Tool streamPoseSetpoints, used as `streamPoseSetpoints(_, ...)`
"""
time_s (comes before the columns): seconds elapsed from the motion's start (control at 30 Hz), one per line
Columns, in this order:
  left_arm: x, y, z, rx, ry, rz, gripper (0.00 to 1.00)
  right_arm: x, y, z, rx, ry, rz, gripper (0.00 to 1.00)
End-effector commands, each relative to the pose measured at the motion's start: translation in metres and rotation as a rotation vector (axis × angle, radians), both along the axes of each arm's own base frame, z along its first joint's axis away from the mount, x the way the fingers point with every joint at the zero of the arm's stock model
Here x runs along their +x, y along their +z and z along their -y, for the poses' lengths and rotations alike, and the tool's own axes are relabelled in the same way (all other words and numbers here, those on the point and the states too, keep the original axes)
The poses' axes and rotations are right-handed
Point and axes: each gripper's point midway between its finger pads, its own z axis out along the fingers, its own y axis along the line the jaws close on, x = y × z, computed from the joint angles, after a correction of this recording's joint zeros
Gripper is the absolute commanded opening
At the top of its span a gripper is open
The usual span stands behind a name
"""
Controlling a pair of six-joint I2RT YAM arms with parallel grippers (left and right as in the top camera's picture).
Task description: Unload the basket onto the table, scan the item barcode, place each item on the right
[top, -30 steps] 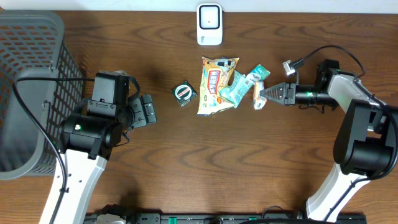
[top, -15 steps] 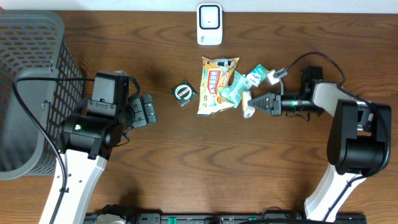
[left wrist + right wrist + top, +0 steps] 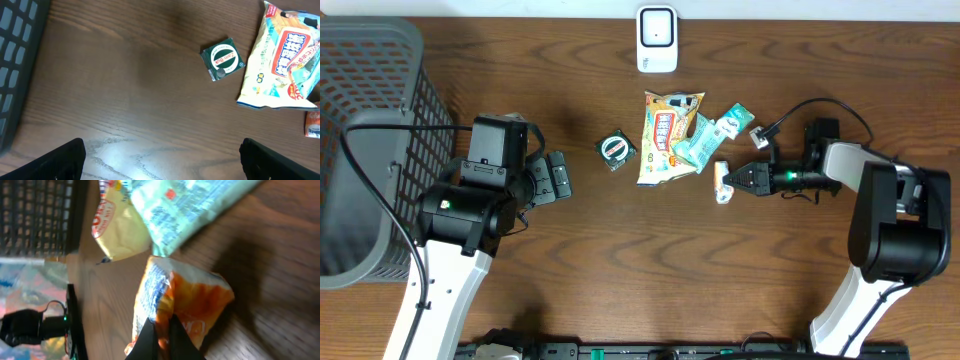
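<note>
The right hand (image 3: 732, 180) is pinching a small orange-and-white packet (image 3: 722, 183), fingers closed tight on one edge. It is holding the packet right of the worktop's (image 3: 620, 260) middle, near a teal sachet (image 3: 703, 143) and a yellow snack bag (image 3: 667, 135). The white scanner (image 3: 657, 40) is standing at the far edge, well apart from the packet. The left hand (image 3: 558, 177) is hanging wide open and empty near the grey basket (image 3: 380, 60) at the left edge.
</note>
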Motion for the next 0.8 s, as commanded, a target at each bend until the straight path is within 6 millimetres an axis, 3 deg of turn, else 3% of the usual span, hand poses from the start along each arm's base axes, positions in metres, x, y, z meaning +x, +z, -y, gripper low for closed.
streamPoseSetpoints(0.0,0.002,0.002,0.0,-0.007,0.009,0.005,0.98,0.0,-0.022,0.02,-0.159,-0.068,-0.086,0.01)
streamPoseSetpoints(0.23,0.002,0.002,0.0,-0.007,0.009,0.005,0.98,0.012,-0.007,0.028,-0.153,-0.132,-0.11,0.24)
streamPoseSetpoints(0.53,0.002,0.002,0.0,-0.007,0.009,0.005,0.98,0.022,0.03,0.053,-0.291,-0.176,-0.125,0.3)
streamPoseSetpoints(0.77,0.002,0.002,0.0,-0.007,0.009,0.005,0.98,0.015,0.025,0.069,-0.44,-0.237,-0.216,0.32)
